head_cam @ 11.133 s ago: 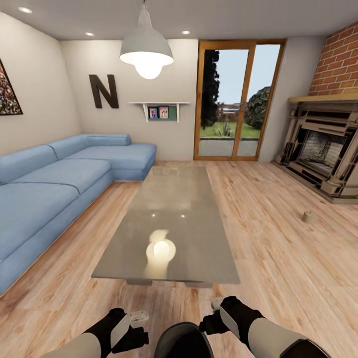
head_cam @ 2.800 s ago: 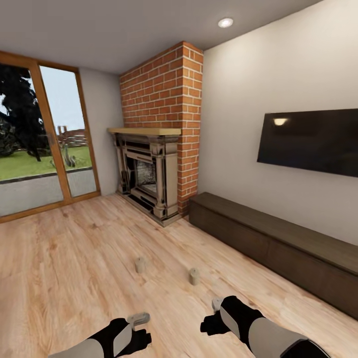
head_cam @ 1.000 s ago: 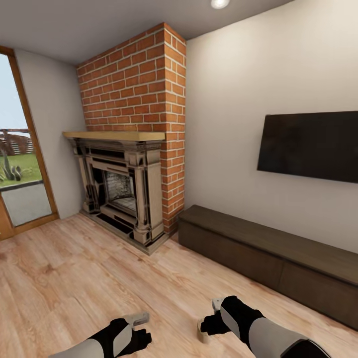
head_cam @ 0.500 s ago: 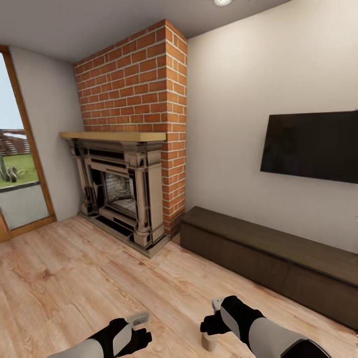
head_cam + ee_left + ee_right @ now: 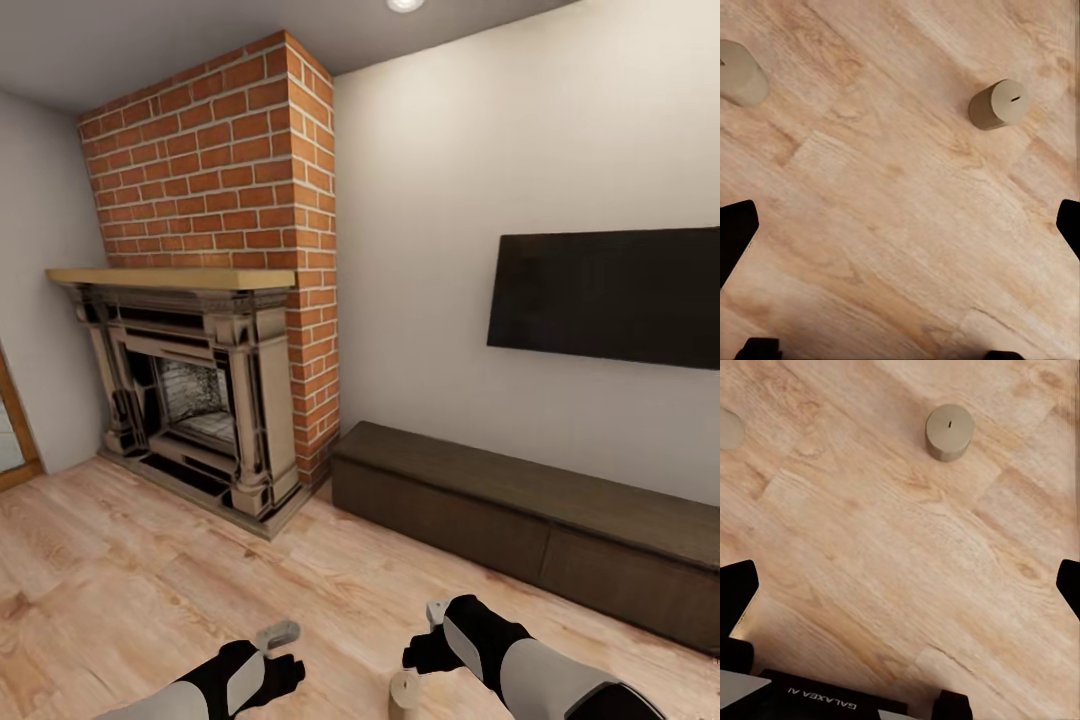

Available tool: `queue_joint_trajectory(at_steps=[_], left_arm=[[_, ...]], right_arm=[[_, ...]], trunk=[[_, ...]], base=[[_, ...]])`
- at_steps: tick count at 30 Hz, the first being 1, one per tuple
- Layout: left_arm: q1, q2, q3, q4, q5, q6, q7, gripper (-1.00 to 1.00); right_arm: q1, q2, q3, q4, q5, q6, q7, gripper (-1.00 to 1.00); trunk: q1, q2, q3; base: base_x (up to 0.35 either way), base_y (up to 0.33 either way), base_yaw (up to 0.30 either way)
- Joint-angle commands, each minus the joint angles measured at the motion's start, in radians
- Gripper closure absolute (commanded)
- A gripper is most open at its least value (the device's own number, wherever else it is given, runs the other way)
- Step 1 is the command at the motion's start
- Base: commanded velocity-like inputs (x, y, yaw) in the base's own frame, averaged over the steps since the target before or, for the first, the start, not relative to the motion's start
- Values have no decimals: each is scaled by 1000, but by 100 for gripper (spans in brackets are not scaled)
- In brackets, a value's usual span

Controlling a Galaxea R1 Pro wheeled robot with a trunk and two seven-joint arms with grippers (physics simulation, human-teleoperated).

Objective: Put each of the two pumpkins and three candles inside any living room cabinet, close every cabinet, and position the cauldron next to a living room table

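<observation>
The brick fireplace [image 5: 200,330] fills the far corner, and the long dark cabinet [image 5: 520,510] runs along the wall under the black television [image 5: 610,297], its fronts all flush and shut. On the plank floor [image 5: 120,580] one candle [image 5: 404,690] stands upright, wick up, just beside and below the right hand [image 5: 436,632]; the right wrist view shows it squarely ahead between the wide-spread fingers, so that hand is open and nearer. The left hand [image 5: 272,648] is also open, its wrist view catching two candles [image 5: 997,104] standing further off. A straight descent by the right arm looks the likely pick.
</observation>
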Motion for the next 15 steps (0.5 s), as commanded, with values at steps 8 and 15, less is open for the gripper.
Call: queue_joint_trajectory(at_steps=[8, 15], left_arm=[[0, 0, -8, -3, 11, 4, 6, -100], [1, 0, -8, -4, 11, 4, 5, -100]], right_arm=[[-1, 0, 7, 0, -7, 4, 0, -100], [-1, 0, 7, 0, -9, 7, 0, -100]], trunk=[[1, -1, 1], [1, -1, 1]], base=[[273, 187, -227], [49, 34, -22]])
